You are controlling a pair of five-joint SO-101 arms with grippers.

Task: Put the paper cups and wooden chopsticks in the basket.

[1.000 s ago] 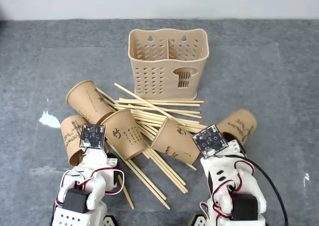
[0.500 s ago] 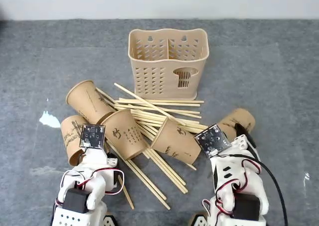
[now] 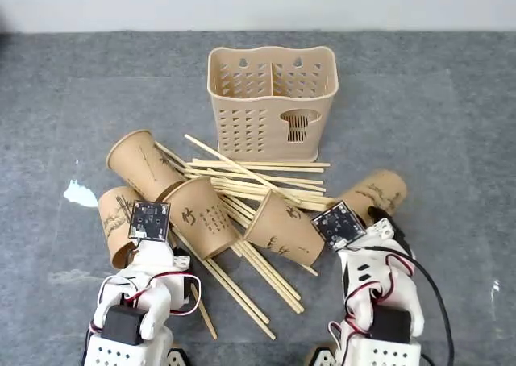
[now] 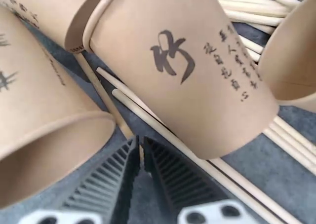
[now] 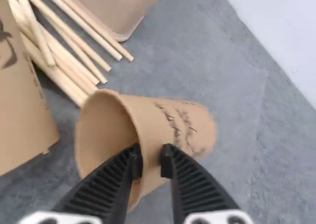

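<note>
From above: noting a beige perforated plastic basket [image 3: 266,132] upright at the far side of a grey felt mat [image 3: 451,124]. In front of it, a loose pile of pale wooden chopsticks [image 3: 258,179], with five tipped-over brown paper cups among and beside them. Seeing nothing inside the basket. Placing the rightmost brown paper cup [image 3: 377,193] on its side just ahead of the right arm, well short of the basket.

Left wrist view: finding the left gripper [image 4: 142,146] pinched nearly together and apparently empty. Hovering low over chopsticks between two cups. Risk if lowered like this: scattering sticks, or nudging the neighbouring cup [image 4: 187,71] into a roll.

Right wrist view: finding the right gripper [image 5: 149,159] clamped on the rim of the rightmost brown paper cup [image 5: 168,118], one finger inside, one outside. Likely troubles from here:
- crushing the thin paper wall;
- letting the cup swing and slip when lifted by one edge;
- catching it on the basket's rim and tipping the basket over.
</note>
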